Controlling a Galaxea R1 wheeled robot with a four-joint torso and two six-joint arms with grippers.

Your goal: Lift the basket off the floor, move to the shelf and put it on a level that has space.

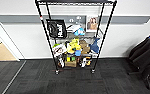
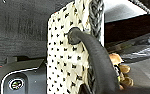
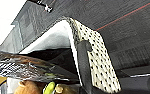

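Basket (image 2: pixel 66 62) wall with its dark handle (image 3: pixel 84 67) looms against both wrists; jaws' state cannot be told.

A dark grey moulded robot shell (image 2: pixel 21 75) with a thin pale curved trim line carries a round white-ringed badge (image 2: pixel 16 84) with a dark, greenish centre
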